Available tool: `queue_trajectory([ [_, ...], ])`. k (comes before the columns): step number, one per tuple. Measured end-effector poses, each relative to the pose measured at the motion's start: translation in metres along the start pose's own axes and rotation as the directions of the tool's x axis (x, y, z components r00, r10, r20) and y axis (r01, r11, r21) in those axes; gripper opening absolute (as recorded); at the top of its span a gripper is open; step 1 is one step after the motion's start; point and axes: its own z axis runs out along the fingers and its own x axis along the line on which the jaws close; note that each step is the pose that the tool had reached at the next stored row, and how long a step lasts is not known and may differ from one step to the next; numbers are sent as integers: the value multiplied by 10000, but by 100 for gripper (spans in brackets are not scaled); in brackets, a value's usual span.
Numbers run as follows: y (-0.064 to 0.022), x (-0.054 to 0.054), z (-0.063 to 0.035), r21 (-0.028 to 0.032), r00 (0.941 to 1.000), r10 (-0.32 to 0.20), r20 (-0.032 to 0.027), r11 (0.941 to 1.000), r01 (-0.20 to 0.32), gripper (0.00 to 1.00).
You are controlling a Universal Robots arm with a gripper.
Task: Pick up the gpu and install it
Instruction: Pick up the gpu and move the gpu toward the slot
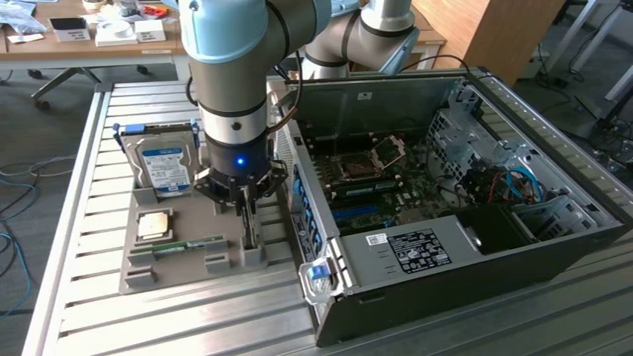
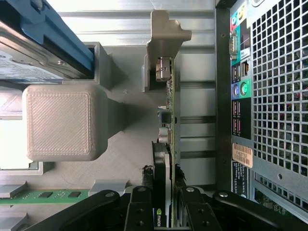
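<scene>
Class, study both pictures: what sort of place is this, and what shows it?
Probably a robotics lab or workshop for computer assembly: an open computer case lies on a slatted metal bench, the gripper is closed on the gpu in a parts holder, and desks stand behind.

— What is everything resting on?

— A metal table whose top is made of long pale ribbed slats with a raised rail down its edge.

— And directly on the slats?

— Two things. A grey plastic holder tray lies flat toward the exterior view's left. An open black computer case lies on its side toward the exterior view's right.

— Do they touch?

— They sit just beside each other. In the wrist view a narrow strip of slats seems to run between the tray and the case's perforated wall, so probably not.
</scene>
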Motion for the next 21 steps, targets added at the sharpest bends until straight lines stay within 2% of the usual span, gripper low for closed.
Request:
queue_trajectory([
  [4,1,-1,-9,-4,10000,-1,3,10000,1,27],
  [9,6,-3,-115,0,10000,-3,1,10000,3,27],
  [14,14,-6,-274,0,10000,-4,1,10000,4,27],
  [21,29,-13,-556,-1,10000,-4,2,10000,4,27],
])
